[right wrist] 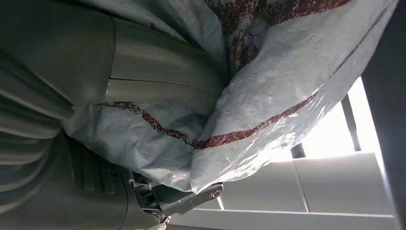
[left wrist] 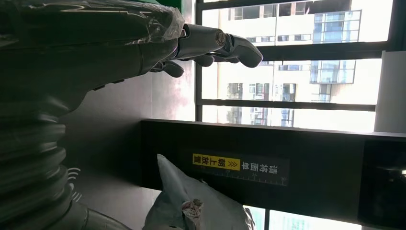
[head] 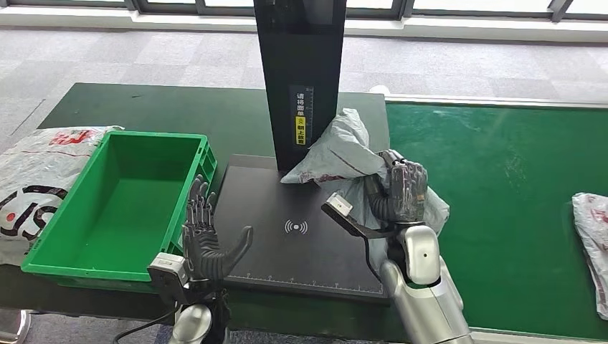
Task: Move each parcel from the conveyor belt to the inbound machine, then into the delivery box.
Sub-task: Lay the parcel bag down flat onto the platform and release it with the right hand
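Note:
My right hand (head: 401, 190) grips a crumpled grey plastic parcel (head: 343, 152) at the right edge of the black inbound machine plate (head: 287, 244), beside its black upright column (head: 301, 72). In the right wrist view the parcel (right wrist: 268, 96) fills the picture and wraps over the hand's thumb (right wrist: 158, 72). My left hand (head: 206, 240) is raised with its fingers spread over the plate's left front corner, holding nothing. The left wrist view shows its fingers (left wrist: 215, 45) apart and the parcel (left wrist: 191, 206) beyond. A green delivery box (head: 122, 204) stands left of the plate, with nothing in it.
The green conveyor belt (head: 502, 186) runs along the right, with another white parcel (head: 592, 236) at its right edge. A white and red bag (head: 36, 179) lies left of the green box. A yellow label (head: 301, 132) is on the machine column.

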